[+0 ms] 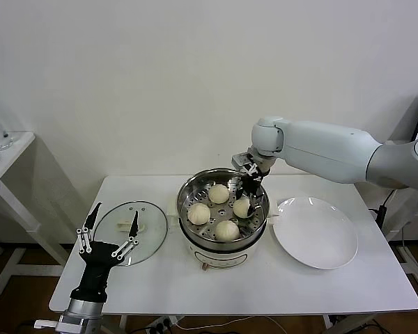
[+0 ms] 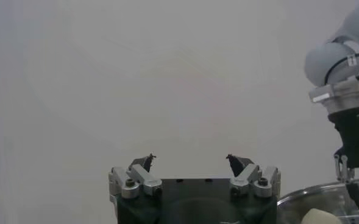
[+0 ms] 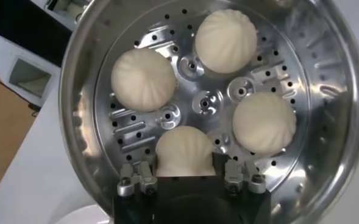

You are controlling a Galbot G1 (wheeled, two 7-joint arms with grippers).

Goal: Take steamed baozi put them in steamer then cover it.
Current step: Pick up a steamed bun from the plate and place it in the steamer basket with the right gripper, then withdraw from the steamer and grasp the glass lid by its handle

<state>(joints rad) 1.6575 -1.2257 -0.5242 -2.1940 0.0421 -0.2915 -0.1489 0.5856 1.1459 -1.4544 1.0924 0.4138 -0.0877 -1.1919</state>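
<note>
At the near left, the left gripper hovers over the near edge of the cover, its fingers spread wide and holding nothing; the glass lid lies flat on the white table with its handle partly hidden behind those fingers. In the middle, the steamer holds all four steamed baozi on its perforated tray, its base cut off by the pot. The right gripper reaches into the pot's right side, fingers flanking the right-hand bun, which hides their tips, so whether they pinch it cannot be told; further right lies a white plate, and no writing is readable.
</note>
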